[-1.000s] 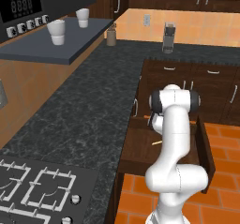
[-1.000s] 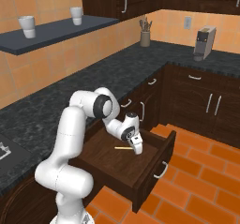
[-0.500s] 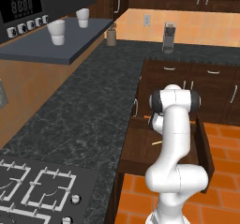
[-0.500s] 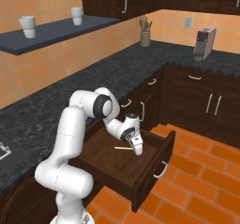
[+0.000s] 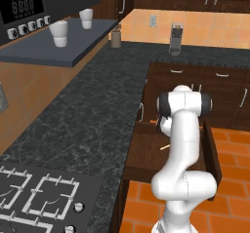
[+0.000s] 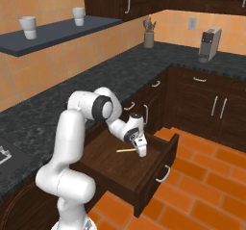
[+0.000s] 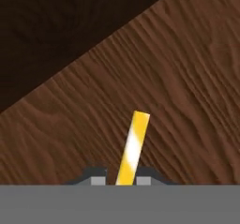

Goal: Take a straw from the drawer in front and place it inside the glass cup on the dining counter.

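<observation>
The worktop [image 5: 97,110], black speckled granite, ran along the orange wall and turned the corner. Dark-brown cabinets [image 6: 211,104] stood under it, over an orange tiled floor [image 6: 202,190].

The drawer [image 6: 126,164] was pulled open below the worktop's edge, and everything else is placed from it. Its floor was lighter brown wood, and a small silver handle [image 6: 163,173] sat on its front panel.

The arm [image 6: 72,142] rose beside the drawer and bent down into it. A grey shelf [image 5: 53,49] hung on the wall well above the drawer, carrying two white cups [image 5: 59,33]. A hob [image 5: 39,198] lay in the worktop to one side of the drawer. Far beyond the drawer, on the worktop by the wall, stood a coffee machine [image 6: 209,44] and a pot of utensils [image 6: 149,37].

The gripper [image 6: 142,152] was down at the drawer's floor, pointing at the wood. In the hand view its two fingertips [image 7: 96,177] stood close on either side of the straw [image 7: 133,148], closed on it.

The straw, pale yellow, was tilted on the drawer's floor near the middle, one end just lifted between the fingertips and the rest reaching away from the gripper.
</observation>
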